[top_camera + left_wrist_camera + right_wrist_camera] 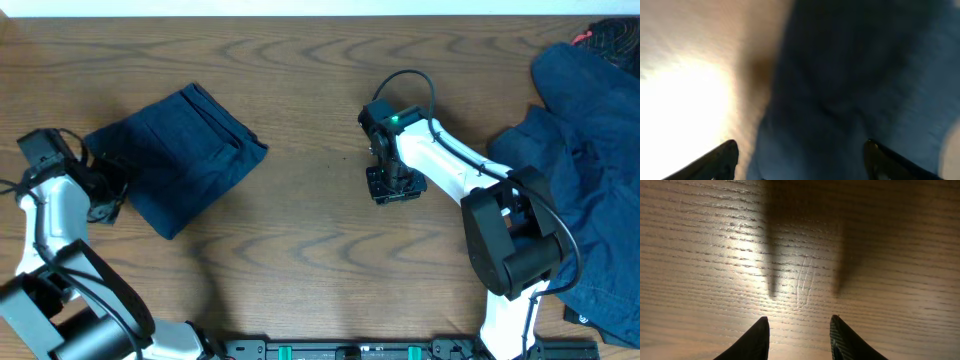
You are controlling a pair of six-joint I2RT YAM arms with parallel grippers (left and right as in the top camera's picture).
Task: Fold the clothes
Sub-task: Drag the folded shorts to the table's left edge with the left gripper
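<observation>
Start from the desk (320, 270). Locate the heap (590, 150) of unfolded clothes at the far right edge, spilling past the frame, long axis running front to back along that edge. Locate the folded piece (175, 155) at left, set diagonally to the desk edges. Judge the next fold to begin at the folded piece. Treat the right arm (440, 160) as the one nearer the heap: tip at mid-desk, well apart from the heap, which lies toward the right edge. Expect a sideways reach toward that edge before any grasp there. Find the left arm (55, 215) at the lower-left edge of the folded piece; cannot tell from overhead whether touching the cloth or just above it. Take jaw states from the wrist views, not from overhead. Left jaws: spread wide, gripping nothing, fingers (715, 160) at the two lower corners of the view, blurred dark cloth below and ahead. Right jaws: parted, empty, fingers (752, 340) over bare wood grain, only shadows ahead. Find no cloth in the right wrist view; take the heap's bearing from overhead alone.
</observation>
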